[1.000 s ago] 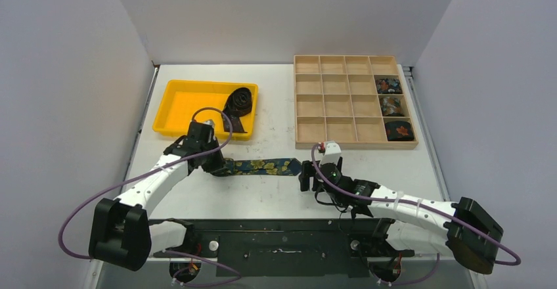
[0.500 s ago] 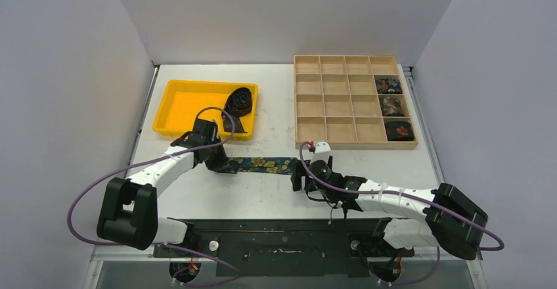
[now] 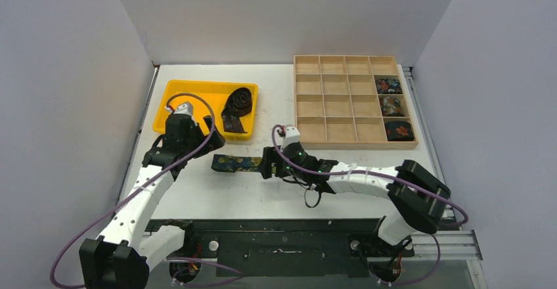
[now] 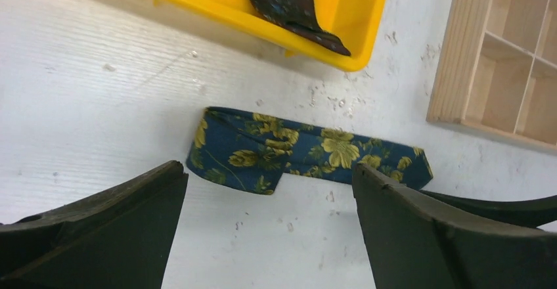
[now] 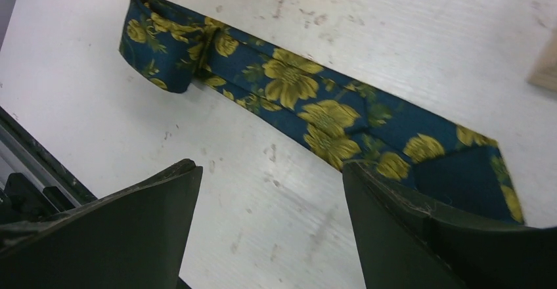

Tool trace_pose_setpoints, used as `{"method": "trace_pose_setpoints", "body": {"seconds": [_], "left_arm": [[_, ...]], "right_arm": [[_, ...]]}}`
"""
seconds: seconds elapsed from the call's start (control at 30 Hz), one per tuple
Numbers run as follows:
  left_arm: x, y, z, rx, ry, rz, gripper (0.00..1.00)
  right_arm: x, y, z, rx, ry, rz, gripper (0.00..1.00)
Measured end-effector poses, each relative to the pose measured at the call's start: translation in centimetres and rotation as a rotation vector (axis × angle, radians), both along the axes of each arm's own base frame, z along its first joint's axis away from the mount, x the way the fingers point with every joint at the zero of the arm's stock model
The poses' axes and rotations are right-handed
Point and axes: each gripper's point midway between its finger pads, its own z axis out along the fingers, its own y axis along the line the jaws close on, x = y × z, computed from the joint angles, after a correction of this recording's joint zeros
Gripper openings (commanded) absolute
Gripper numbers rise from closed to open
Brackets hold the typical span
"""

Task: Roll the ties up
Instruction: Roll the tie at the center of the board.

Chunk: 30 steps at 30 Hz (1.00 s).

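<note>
Left gripper (image 4: 266, 171): jaws wide apart, holding nothing, poised just beside the yellow tray (image 3: 210, 102). Floral tie (image 3: 238, 164) lies flat on the table (image 3: 217, 194) down-right of it, long axis left-right. Right gripper (image 3: 269, 163): jaws wide, empty, over the tie's right end. It is the nearer arm and likely rolls leftward along the axis.

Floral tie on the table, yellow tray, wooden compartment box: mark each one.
floral tie (image 3: 240, 164), top view, middle of the flat strip.
yellow tray (image 3: 203, 83), top view, far rim.
wooden compartment box (image 3: 348, 145), top view, near wall.
</note>
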Motion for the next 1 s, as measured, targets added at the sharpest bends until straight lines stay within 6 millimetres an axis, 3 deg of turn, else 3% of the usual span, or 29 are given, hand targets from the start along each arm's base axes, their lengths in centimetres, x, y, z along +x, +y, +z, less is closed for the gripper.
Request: {"method": "trace_pose_setpoints", "body": {"seconds": [0.1, 0.23, 0.33, 0.53, 0.8, 0.83, 1.0], "left_arm": [[-0.2, 1.9, 0.0, 0.004, -0.038, 0.062, 0.96], [-1.4, 3.9, -3.5, 0.021, 0.036, 0.127, 0.97], [-2.2, 4.3, -5.6, 0.032, 0.077, 0.136, 0.98], [-1.8, 4.3, -6.6, 0.039, 0.043, 0.112, 0.99], [-0.3, 3.8, -7.0, 0.035, 0.017, 0.084, 1.00], [-0.2, 3.8, -7.1, 0.036, 0.018, 0.081, 0.95], [-0.1, 3.4, -8.0, 0.023, 0.039, 0.059, 0.90]], "right_arm": [[0.4, 3.2, -0.4, 0.001, 0.006, 0.044, 0.84], [0.9, 7.2, -1.2, -0.008, 0.005, 0.095, 0.85], [1.3, 9.0, -2.2, -0.024, 0.008, 0.120, 0.86], [1.9, 10.3, -4.0, -0.058, 0.024, 0.134, 0.85], [2.9, 11.9, -3.5, -0.039, 0.015, 0.137, 0.83], [2.9, 11.9, -3.7, -0.042, 0.018, 0.137, 0.83], [3.3, 11.7, -4.8, -0.063, 0.038, 0.130, 0.78]]}}
